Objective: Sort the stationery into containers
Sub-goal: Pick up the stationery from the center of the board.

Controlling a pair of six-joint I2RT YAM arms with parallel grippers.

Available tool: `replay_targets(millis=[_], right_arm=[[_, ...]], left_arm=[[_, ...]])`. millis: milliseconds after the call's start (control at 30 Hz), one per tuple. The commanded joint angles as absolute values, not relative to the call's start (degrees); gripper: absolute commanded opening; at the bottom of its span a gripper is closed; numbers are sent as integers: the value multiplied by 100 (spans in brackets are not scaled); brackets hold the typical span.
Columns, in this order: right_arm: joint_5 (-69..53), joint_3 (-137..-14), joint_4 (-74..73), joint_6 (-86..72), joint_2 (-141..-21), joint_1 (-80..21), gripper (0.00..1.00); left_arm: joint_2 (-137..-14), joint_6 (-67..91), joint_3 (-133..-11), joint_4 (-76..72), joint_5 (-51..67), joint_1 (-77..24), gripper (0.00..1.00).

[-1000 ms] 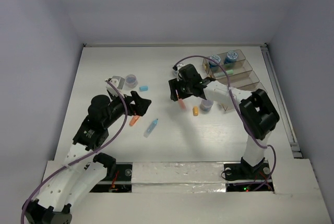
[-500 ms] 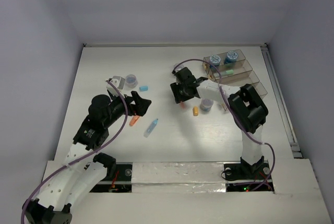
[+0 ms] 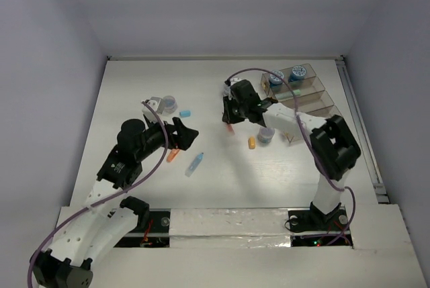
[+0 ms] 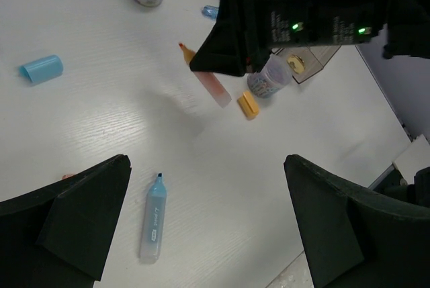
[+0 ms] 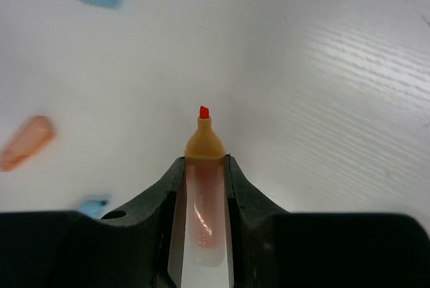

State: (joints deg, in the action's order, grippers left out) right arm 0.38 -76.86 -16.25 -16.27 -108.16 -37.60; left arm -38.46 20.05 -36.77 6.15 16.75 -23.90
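Observation:
My right gripper [image 5: 201, 167] is shut on an uncapped orange highlighter [image 5: 203, 207], whose red tip points forward past the fingertips. From above, that gripper [image 3: 232, 121] holds the highlighter [image 3: 230, 127] just off the table, left of the containers [image 3: 310, 93]. The far bin holds two blue rolls [image 3: 277, 77]. My left gripper [image 4: 207, 162] stands wide open above the table, with a light-blue highlighter [image 4: 153, 226] lying between and below its fingers. In the top view the left gripper [image 3: 185, 133] is beside that blue highlighter [image 3: 195, 163].
Loose on the table: an orange cap [image 3: 252, 143] and a clear jar [image 3: 266, 135] under the right arm, an orange highlighter [image 3: 173, 155], a light-blue cap [image 3: 185, 112] and a second jar [image 3: 168, 103] at the back left. Walls enclose the table.
The right gripper closed on the orange highlighter and raised it off the table. The left arm shifted slightly and stayed open.

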Motion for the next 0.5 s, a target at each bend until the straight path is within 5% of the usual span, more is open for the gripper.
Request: replay_targets(millis=[0, 333, 467], right_arm=[[-946, -7358, 30, -2240, -9732, -3823, 2], [-2250, -6381, 2873, -4130, -9404, -4147, 0], [-2180, -6398, 3216, -4455, -9492, -4429, 0]], left_arm=[[-3964, 2021, -3814, 308, 1986, -2364, 99], [-3929, 2127, -3744, 106, 2145, -2250, 99], [-3999, 2144, -3735, 97, 2171, -2197, 72]])
